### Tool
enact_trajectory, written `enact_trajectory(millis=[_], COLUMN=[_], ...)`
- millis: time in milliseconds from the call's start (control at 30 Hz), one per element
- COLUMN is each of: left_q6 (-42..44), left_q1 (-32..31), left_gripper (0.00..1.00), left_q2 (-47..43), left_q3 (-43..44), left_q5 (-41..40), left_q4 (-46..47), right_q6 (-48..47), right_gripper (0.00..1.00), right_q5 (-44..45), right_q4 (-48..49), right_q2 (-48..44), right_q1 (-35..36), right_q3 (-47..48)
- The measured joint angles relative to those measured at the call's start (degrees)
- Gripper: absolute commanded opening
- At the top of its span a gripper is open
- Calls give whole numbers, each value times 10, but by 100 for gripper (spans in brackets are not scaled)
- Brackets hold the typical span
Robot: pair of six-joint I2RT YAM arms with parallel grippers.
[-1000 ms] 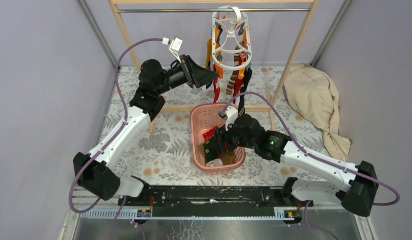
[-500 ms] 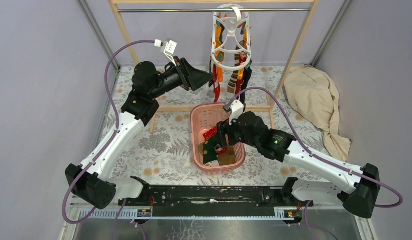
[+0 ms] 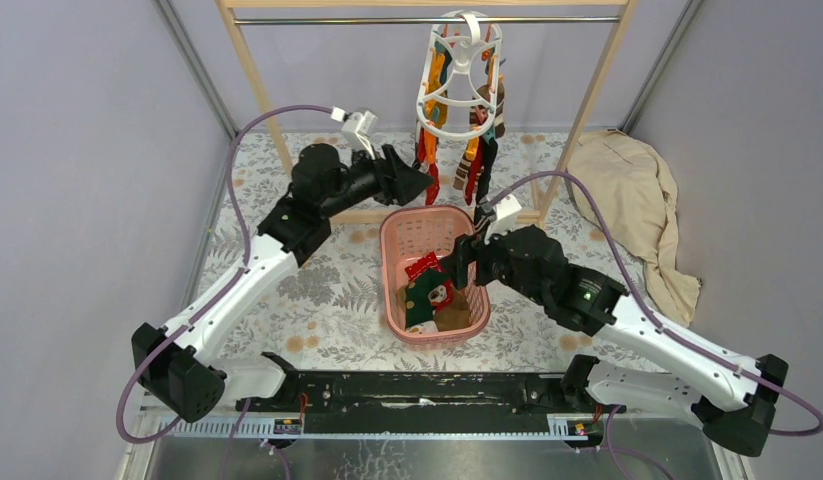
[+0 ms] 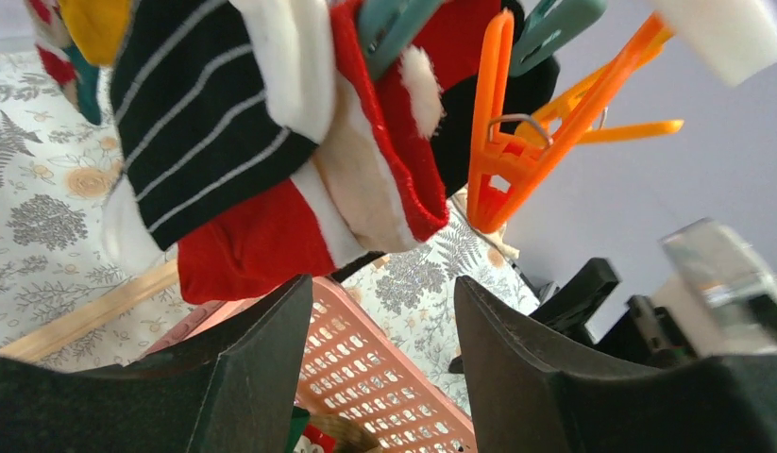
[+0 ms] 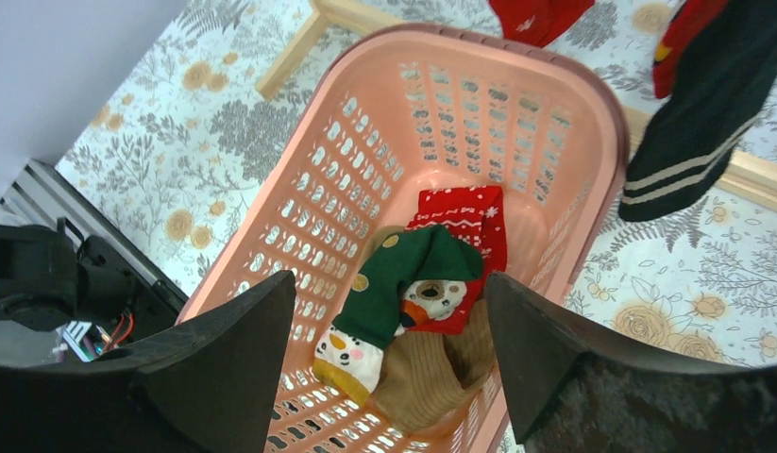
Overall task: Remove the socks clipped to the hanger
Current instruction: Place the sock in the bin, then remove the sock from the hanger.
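The white hanger (image 3: 459, 78) hangs from the rack's top rail, with several socks (image 3: 479, 160) clipped under it. My left gripper (image 3: 427, 181) stands open just left of their lower ends. Seen from the left wrist, a red sock with a white cuff (image 4: 271, 241) and a black striped sock (image 4: 195, 123) hang right above my open left gripper (image 4: 384, 293), beside an orange clip (image 4: 502, 160). My right gripper (image 3: 453, 268) is open and empty over the pink basket (image 3: 397, 235). Below my right gripper (image 5: 389, 276) lie a green sock (image 5: 413, 269), a red one (image 5: 464, 212) and a brown one (image 5: 431, 373).
The tall wooden rack (image 3: 252, 70) straddles the back of the table, its foot rail (image 3: 357, 215) just behind the basket. A beige cloth (image 3: 627, 200) is heaped at the right. A black striped sock (image 5: 691, 160) dangles over the basket's far right corner.
The right gripper has opened wider and drawn back from the basket, leaving the green sock lying inside. The left gripper has dropped. The hanger has turned.
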Motion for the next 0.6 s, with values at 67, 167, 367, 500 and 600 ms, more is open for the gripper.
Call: enact_trajectory(millis=[67,167,367,500,600], left_q6=[9,20,40,48,54], left_q1=[-19,-40,-65,-69,-69], left_gripper=[64,64,63,63,63], left_q2=[11,25,39,32,26], left_q3=[0,0,-11,-44,-73], left_q5=[-18,-45,-141,-214,-246], left_q4=[-2,-6,-13,-9,-1], right_q6=[4,7,12,14,14], right_gripper=[81,82,82,82,82], right_q5=[11,20,30,30,31], right_q4=[-5,-16,-31,-36,-41], right_q2=[-13,-31,-53,-61,-68], right_q1=[0,0,0,0,0], right_q3=[3,3,3,3,3])
